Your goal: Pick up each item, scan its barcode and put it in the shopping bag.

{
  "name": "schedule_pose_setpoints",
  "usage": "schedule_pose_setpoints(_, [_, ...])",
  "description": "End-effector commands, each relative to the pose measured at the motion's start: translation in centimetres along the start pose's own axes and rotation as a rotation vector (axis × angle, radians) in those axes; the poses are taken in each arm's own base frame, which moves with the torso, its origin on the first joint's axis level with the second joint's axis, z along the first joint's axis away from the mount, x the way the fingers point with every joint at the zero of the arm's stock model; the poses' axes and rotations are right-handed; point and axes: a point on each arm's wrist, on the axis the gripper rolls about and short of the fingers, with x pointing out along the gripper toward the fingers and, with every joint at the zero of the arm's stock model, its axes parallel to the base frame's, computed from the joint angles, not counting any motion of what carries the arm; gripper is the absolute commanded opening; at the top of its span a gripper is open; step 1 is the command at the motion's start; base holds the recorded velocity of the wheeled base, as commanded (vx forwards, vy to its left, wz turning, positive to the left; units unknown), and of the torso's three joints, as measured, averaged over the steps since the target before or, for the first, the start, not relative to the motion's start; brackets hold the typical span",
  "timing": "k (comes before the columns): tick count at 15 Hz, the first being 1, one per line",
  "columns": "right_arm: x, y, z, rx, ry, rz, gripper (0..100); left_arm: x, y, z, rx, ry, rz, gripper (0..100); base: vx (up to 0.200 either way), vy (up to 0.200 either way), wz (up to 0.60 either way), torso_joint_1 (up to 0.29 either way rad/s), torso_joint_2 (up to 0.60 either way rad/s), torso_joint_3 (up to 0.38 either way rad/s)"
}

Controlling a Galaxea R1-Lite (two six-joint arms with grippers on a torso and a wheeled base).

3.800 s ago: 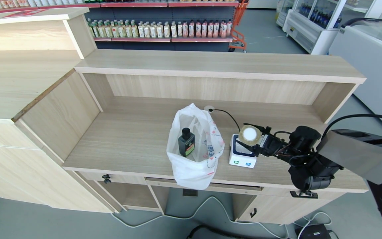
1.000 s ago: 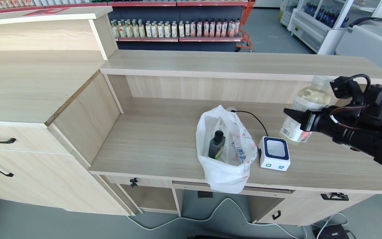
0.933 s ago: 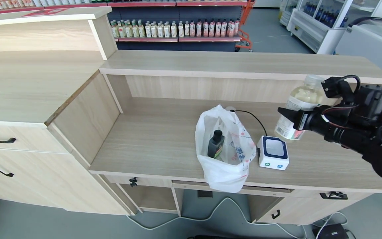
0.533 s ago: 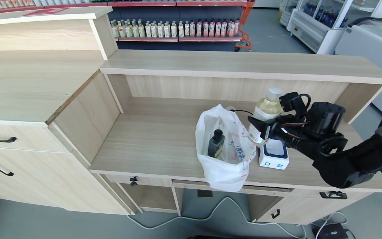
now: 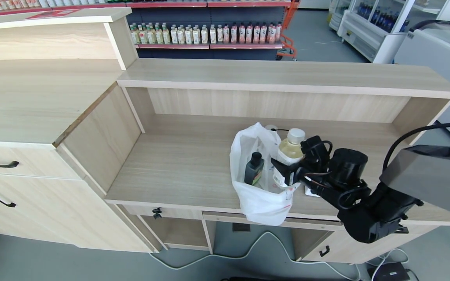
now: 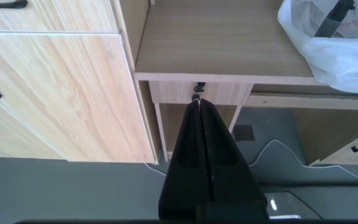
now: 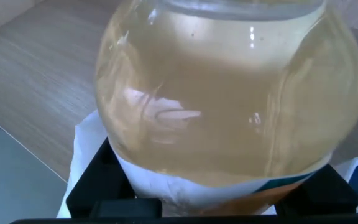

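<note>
The right claw (image 5: pixel 284 174) is clenched on the tea bottle (image 5: pixel 290 151): its black fingers (image 5: pixel 277 162) press the labelled lower part from both sides. The bottle has a pale cap and yellowish liquid, and it stands nearly upright, with the cap leaning a little toward the back of the counter. Its lower part is at the right side of the mouth of the shopping bag (image 5: pixel 255 198). I cannot tell whether its bottom is already below the rim.

From the right wrist view the same bottle is seen very close, with its round shoulder, the liquid inside and the white top edge of the label. Part of the white bag shows under it.

The shopping bag is white thin plastic and it stands open near the front edge of the counter (image 5: pixel 178 166), somewhat to the right of the middle. Inside it a small dark bottle (image 5: pixel 254 170) with a black cap stands upright, at the left of the tea bottle.

Just beside the bag, on its right, a corner of the white scanner (image 5: pixel 309 191) shows behind the arm. A black cable (image 5: pixel 283 130) runs on the counter behind the bag.

The left claw (image 6: pixel 196 107) hangs low before the counter front with its fingers pressed together, gripping nothing. Its view shows the front edge of the counter, the bag on it and a wooden cabinet (image 6: pixel 61 93) beside.
</note>
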Motion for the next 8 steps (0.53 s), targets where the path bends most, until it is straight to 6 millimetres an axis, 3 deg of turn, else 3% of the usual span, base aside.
schedule_pose_setpoints(1, [0.5,1.4,-2.6,0.007,0.044,0.037,0,0.0,0.0,0.0,0.0,0.0,0.0,0,0.0,0.0,0.0,0.0,0.0,0.0])
schedule_pose_setpoints(4, [1.1,2.4,-3.8,-0.028,0.016,0.062,0,0.0,0.0,0.0,0.0,0.0,0.0,0,0.0,0.0,0.0,0.0,0.0,0.0])
schedule_pose_setpoints(8, [1.3,2.0,-4.2,-0.052,0.013,0.048,0,0.0,0.0,0.0,0.0,0.0,0.0,0,0.0,0.0,0.0,0.0,0.0,0.0])
